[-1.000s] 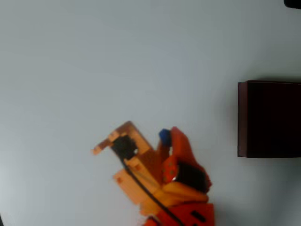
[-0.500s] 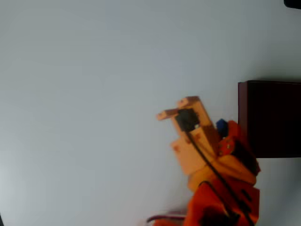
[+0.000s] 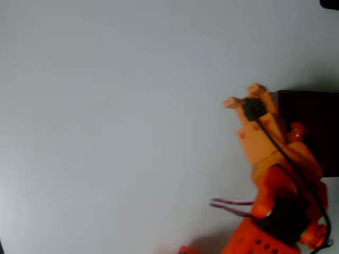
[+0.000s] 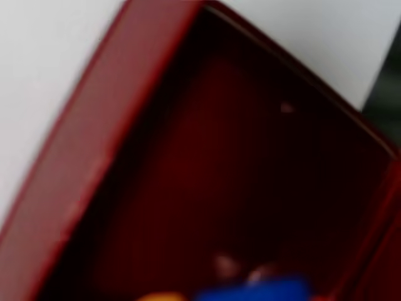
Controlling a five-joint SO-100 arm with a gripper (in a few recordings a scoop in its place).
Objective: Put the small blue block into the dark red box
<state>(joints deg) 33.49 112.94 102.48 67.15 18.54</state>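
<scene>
In the overhead view my orange gripper [image 3: 293,132] reaches over the left wall of the dark red box [image 3: 313,94] at the right edge of the table. The arm covers the box's near left corner. The wrist view looks straight down into the box [image 4: 94,157], whose maroon walls frame a dark floor. The small blue block [image 4: 252,291] shows at the bottom edge of that view, above the box floor, with an orange fingertip [image 4: 160,296] beside it. The block appears held between the fingers. The overhead view hides it under the gripper.
The pale grey table [image 3: 106,116] stretches wide and bare to the left of the arm. Loose red and black wires [image 3: 230,205] stick out from the arm's left side. A dark object [image 3: 329,3] sits at the top right corner.
Over the last second the gripper has carried the blue block from the middle of the table to the right and farther away, ending over the box's left wall.
</scene>
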